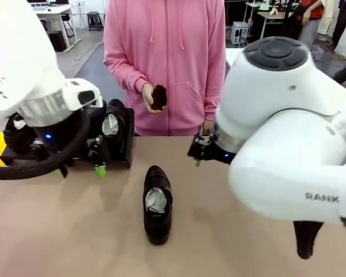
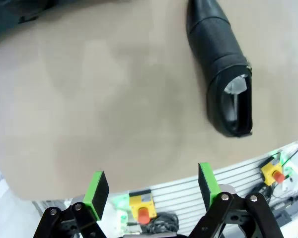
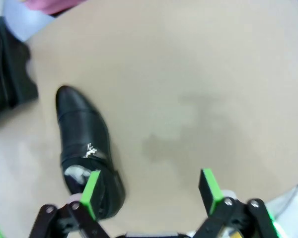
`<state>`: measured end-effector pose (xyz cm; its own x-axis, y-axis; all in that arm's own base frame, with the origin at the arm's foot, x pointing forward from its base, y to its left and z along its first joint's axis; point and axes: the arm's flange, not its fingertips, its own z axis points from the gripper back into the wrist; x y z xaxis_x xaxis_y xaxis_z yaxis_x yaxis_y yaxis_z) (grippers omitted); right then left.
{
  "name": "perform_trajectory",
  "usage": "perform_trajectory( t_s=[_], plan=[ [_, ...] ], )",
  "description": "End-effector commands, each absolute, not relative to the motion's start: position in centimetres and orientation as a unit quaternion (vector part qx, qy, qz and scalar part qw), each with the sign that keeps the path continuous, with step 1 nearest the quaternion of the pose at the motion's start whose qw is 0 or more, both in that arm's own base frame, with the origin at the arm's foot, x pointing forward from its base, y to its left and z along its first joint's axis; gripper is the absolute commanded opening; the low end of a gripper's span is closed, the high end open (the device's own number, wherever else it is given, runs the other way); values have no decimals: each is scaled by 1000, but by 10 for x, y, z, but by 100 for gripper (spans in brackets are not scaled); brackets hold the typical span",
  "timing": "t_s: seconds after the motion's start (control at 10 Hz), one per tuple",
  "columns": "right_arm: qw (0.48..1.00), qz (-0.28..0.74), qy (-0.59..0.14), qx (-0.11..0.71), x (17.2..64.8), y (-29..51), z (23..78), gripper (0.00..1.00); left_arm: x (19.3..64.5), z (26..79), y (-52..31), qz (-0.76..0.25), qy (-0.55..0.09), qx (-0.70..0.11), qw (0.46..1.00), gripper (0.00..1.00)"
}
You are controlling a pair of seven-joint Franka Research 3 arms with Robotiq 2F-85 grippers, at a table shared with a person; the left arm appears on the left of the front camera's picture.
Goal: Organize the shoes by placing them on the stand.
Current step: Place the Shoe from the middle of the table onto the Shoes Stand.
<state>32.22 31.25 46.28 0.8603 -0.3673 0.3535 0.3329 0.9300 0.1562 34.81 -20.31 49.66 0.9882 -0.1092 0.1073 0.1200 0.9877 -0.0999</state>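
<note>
**One shoe mid-table, both hands empty and wide**

Front view: one black shoe (image 1: 158,204) lies on the tan table (image 1: 57,231) near the middle, toe pointing far, white paper showing in its opening. At far left the black stand (image 1: 127,145) carries more shoes (image 1: 114,122), paper-stuffed, partly hidden behind the left arm. The left hand (image 1: 81,171) hangs above the table just in front of the stand, green pads spread, nothing between them. The right hand (image 1: 198,151) sits right of centre; spread not readable from this angle. A person in a pink hoodie at the far side holds a small brown brush (image 1: 159,96).

Left wrist view: left hand (image 2: 153,189) wide, empty; the shoe (image 2: 221,74) lies on the table beyond, apart from the fingers.

Right wrist view: right hand (image 3: 151,192) wide, empty, over bare table; the shoe (image 3: 87,148) lies just beside one finger (image 3: 91,192).
</note>
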Motion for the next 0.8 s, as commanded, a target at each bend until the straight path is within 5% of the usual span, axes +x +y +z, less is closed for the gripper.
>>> perform_trajectory(
  t_s=[0.0, 0.7],
  plan=[
    [969, -155, -182, 58, 329, 326, 464, 100, 371, 460, -223, -93, -63, -69, 991, 93],
    [969, -155, -182, 58, 329, 326, 464, 100, 374, 411, -269, -155, -32, -105, 982, 93]
  ],
)
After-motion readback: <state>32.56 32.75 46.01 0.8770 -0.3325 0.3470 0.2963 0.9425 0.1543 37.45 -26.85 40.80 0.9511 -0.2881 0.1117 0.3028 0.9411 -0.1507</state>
